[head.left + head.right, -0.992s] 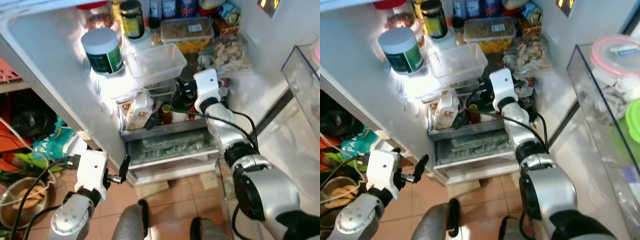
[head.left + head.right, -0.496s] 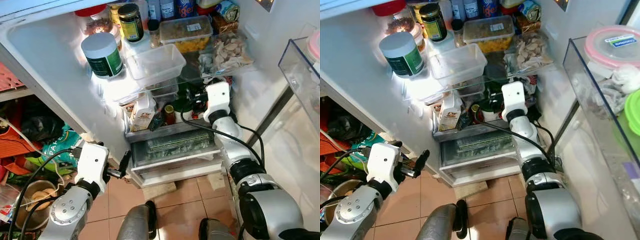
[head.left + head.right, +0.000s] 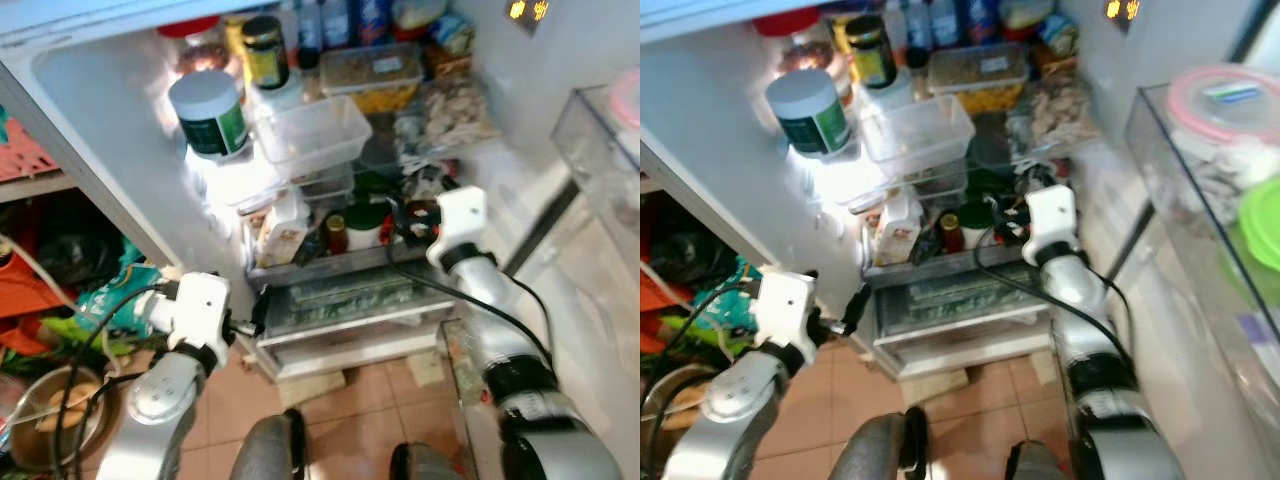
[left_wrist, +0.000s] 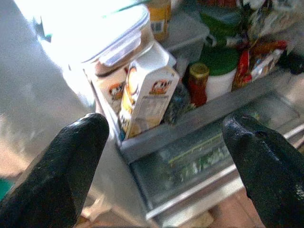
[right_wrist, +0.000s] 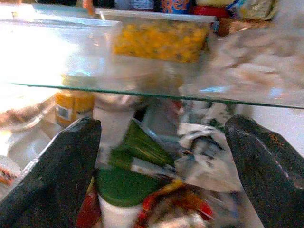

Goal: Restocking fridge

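Nearest, at 7 o'clock in the head views, the left tool (image 3: 252, 318) hangs low over terracotta floor tiles (image 3: 340, 425), its two matte black fingers (image 4: 71, 166) spread wide with nothing between them, pointing at the fridge's lower front. Before it sits a clear plastic crisper drawer (image 3: 345, 300) with greenish contents, blurred.

At centre, the right tool (image 3: 405, 215) reaches into the shelf space above the drawer; its rubbery black fingers (image 5: 61, 161) are parted wide and grip nothing. Just beside it, toward 9 o'clock, stand a white jar with a round green lid (image 3: 368, 222), a small red bottle with a gold cap (image 3: 334, 232) and a gabled paper carton (image 3: 283, 226). Crumpled wrappers (image 5: 209, 142) lie ahead of the fingers.

Farther, above a glass shelf (image 5: 142, 92), rest an empty clear rectangular tub (image 3: 312, 132), a white-lidded cylindrical can with a green label (image 3: 210, 112), a lidded box of yellow food (image 3: 380, 75) and a dark jar (image 3: 264, 52).

At 3 o'clock, a transparent door bin (image 3: 1200, 230) holds a pink-rimmed lidded container (image 3: 1225, 100).
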`<state>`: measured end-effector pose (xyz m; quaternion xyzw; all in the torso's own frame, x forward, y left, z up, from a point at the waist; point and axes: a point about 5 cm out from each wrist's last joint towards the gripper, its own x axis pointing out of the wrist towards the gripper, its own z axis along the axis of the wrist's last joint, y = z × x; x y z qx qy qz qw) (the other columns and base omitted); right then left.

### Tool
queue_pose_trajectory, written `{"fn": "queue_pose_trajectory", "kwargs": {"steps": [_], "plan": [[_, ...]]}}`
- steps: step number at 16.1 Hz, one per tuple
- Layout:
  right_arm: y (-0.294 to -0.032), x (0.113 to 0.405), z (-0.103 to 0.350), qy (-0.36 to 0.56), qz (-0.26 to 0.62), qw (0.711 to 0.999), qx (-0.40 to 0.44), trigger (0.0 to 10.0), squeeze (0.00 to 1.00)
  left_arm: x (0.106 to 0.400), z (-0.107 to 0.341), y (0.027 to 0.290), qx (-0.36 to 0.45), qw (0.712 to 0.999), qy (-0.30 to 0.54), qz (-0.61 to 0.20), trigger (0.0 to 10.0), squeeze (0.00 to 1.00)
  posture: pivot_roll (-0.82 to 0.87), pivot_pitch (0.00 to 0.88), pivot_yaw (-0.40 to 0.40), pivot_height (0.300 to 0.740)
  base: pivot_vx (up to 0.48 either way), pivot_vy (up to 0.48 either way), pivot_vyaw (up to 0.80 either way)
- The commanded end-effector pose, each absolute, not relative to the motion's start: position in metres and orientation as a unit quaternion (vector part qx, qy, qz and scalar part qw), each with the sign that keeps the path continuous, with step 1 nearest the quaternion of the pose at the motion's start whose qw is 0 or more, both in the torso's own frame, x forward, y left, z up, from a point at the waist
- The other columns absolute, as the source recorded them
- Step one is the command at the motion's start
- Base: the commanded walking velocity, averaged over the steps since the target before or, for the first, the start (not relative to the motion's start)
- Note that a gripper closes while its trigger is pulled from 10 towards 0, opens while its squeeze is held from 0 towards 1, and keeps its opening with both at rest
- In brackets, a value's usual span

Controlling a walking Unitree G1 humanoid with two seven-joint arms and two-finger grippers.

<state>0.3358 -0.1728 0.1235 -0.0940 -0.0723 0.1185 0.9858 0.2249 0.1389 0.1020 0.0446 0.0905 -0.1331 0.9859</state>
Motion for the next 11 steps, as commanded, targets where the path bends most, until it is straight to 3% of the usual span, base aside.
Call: {"fn": "queue_pose_trajectory", "kwargs": {"steps": [1,7,11], "plan": [[-0.171,0.333,0.127,-0.074,0.140,0.983,-0.089,10.0,0.00,0.228,0.097,0.138,0.050,0.987,0.091,-0.124,10.0,0.00,0.13,0.047,0.076,0.740,0.000,0.000,0.00],[-0.154,0.300,0.108,-0.019,0.209,0.972,-0.105,10.0,0.00,0.252,0.091,0.118,0.039,0.989,0.058,-0.131,10.0,0.00,0.03,0.000,0.055,0.740,0.000,0.000,0.00],[-0.157,0.285,0.106,-0.020,0.119,0.990,-0.073,10.0,0.00,0.257,0.088,0.120,0.030,0.993,0.050,-0.105,10.0,0.00,0.01,0.000,0.045,0.740,0.000,0.000,0.00]]}}
